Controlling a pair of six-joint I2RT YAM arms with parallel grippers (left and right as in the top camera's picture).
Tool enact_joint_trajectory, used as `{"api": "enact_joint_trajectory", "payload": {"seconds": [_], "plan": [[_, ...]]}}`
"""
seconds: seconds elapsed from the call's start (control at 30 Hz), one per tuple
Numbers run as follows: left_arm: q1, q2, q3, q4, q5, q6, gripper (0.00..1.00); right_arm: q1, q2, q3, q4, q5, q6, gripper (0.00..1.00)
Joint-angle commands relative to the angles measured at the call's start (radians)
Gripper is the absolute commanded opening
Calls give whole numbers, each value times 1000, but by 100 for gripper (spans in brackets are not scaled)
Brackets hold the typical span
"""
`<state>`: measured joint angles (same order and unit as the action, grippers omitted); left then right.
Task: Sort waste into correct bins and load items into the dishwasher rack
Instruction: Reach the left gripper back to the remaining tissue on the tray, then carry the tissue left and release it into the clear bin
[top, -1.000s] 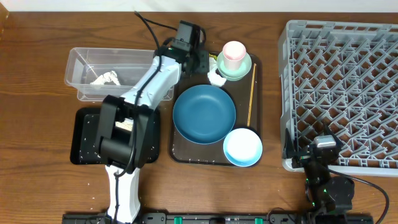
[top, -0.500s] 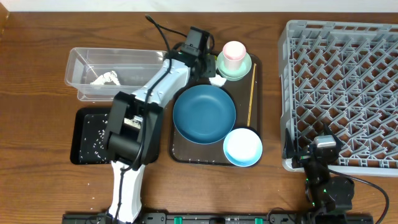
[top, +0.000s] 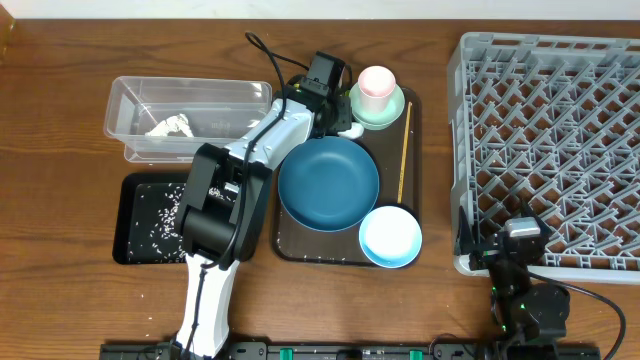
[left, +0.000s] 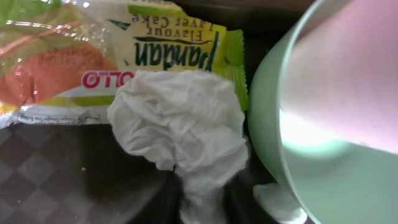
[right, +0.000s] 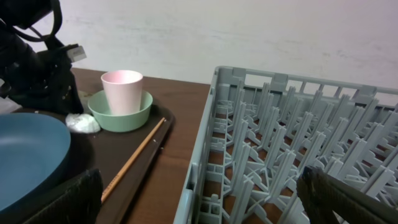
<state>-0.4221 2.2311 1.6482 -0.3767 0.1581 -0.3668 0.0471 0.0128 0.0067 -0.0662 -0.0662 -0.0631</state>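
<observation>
My left gripper (top: 338, 118) is at the brown tray's far left corner, next to the mint green dish (top: 392, 110) that holds the pink cup (top: 376, 84). In the left wrist view its dark fingers (left: 202, 208) pinch the lower part of a crumpled tissue wad (left: 180, 127), which lies on the green-and-yellow wrapper (left: 93, 56). The mint dish (left: 292, 162) and cup (left: 354, 68) are at the right. The large dark blue bowl (top: 328, 183), small light blue bowl (top: 390, 236) and wooden stick (top: 403, 150) lie on the tray. My right gripper (right: 199, 199) is open and empty at the rack's (top: 550, 150) front left corner.
The clear tub (top: 130, 100) holds a tissue wad (top: 170, 125). The black tray (top: 135, 245) in front of it holds scattered rice grains. The brown serving tray (top: 300, 250) lies between the bins and the rack. A small white end of the pinched tissue lies by the dish's edge.
My left arm's wrist has swung right, closer to the mint dish, with its tip staying at the tissue wad. The right arm has not moved.
</observation>
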Motion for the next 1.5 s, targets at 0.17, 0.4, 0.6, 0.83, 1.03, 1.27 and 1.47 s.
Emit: {"api": "enact_joint_trajectory", "payload": {"seconds": [0.17,0.4,0.6,0.83,1.03,1.27,1.47], "plan": [[-2,-77,11,-19,-10,-2,6,-14,-4,-1,-4,6,-13,99],[23,-277,11,-61,-144,-1,6,-14,-4,-1,-4,6,-13,99],[97,-393,11,-130,-400,-1,6,-14,-4,-1,-4,6,-13,99],[249,-390,6,-216,-473,-29,22,-14,-4,-1,-4,6,-13,99],[344,-368,3,-267,-438,-84,61,-14,-4,-1,-4,6,-13,99],[346,-368,3,-267,-243,-82,65,-14,-4,-1,-4,6,-13,99],[267,-368,3,-191,38,57,65,-14,-4,-1,-4,6,-13,99]]}}
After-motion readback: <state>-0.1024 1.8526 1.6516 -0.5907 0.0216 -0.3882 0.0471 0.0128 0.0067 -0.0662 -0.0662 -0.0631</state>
